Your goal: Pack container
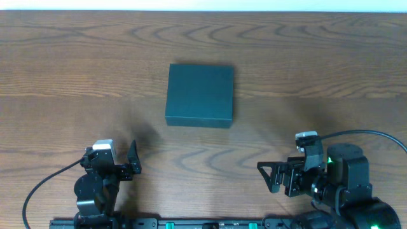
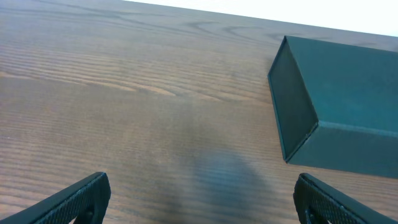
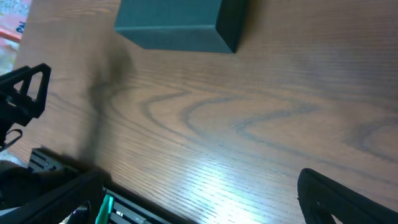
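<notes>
The container (image 1: pixel 200 95) is a dark green-black square box with its lid shut, lying in the middle of the wooden table. It also shows in the left wrist view (image 2: pixel 336 118) at the right and in the right wrist view (image 3: pixel 177 25) at the top. My left gripper (image 1: pixel 131 160) is open and empty near the front left, well short of the box. My right gripper (image 1: pixel 272 176) is open and empty near the front right. In the wrist views the left gripper (image 2: pixel 202 199) and the right gripper (image 3: pixel 202 199) have bare table between their fingers.
The wooden table (image 1: pixel 63 70) spreads around the box. The arms' base rail (image 1: pixel 191 224) runs along the front edge. A cable (image 1: pixel 362 133) loops at the right arm. Something orange and white (image 3: pixel 11 25) shows at the right wrist view's left edge.
</notes>
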`<state>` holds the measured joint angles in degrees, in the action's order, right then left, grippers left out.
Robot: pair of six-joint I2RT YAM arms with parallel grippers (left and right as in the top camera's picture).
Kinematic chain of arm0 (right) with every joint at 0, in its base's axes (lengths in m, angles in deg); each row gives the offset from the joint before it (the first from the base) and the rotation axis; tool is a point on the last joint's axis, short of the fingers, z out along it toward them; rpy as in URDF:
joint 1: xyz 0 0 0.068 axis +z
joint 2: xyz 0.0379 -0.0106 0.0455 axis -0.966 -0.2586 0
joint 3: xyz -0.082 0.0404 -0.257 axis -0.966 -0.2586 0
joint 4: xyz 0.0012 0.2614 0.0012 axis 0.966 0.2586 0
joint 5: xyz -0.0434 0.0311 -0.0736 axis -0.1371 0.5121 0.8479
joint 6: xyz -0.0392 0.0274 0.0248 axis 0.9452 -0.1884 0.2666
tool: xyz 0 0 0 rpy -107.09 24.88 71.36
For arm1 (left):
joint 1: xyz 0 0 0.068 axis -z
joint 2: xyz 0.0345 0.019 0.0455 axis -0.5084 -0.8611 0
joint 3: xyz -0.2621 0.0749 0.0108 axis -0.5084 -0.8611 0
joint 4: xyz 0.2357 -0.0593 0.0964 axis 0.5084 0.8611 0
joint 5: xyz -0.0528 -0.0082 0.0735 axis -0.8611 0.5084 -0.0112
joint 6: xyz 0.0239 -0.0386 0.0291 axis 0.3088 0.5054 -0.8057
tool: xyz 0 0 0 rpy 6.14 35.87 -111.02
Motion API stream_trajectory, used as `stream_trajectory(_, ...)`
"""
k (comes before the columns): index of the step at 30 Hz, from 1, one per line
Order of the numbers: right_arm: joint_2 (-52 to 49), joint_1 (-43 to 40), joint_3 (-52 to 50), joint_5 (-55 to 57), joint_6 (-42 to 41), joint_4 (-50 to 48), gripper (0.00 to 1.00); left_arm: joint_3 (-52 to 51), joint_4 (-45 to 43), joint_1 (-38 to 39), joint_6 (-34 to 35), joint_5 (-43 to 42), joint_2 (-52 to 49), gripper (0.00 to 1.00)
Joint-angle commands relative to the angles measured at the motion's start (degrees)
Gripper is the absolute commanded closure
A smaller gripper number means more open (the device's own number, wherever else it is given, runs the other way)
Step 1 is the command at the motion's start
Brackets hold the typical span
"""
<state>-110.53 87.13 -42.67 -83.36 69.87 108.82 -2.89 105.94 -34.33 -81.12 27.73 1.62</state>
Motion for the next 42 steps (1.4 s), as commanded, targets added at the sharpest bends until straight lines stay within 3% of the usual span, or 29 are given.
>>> stream_trajectory(1,0.17,-0.04,-0.09,3.76,3.19,-0.04,0.01,-1.2,-0.07,-0.17,0.59,0.13,0.52,0.05)
stream_trajectory(2,0.26,-0.04,-0.09,9.29,6.69,-0.37,0.01,-1.2,-0.07,-0.17,0.59,0.13,0.52,0.05)
stream_trajectory(6,3.93,0.15,-2.99,24.5,7.48,-4.96,0.01,-1.2,-0.07,-0.17,0.59,0.13,0.52,0.05)
stream_trajectory(11,15.93,0.17,-17.88,37.88,7.45,-17.9,0.01,-1.2,-0.07,-0.17,0.59,0.13,0.52,0.05)
stream_trajectory(20,30.42,0.28,-37.66,31.95,7.52,-27.41,0.01,-1.2,-0.07,-0.17,0.59,0.13,0.52,0.05)
stream_trajectory(42,33.42,0.28,-37.51,30.99,8.7,-27.39,0.01,-1.2,-0.07,-0.17,0.59,0.13,0.52,0.05)
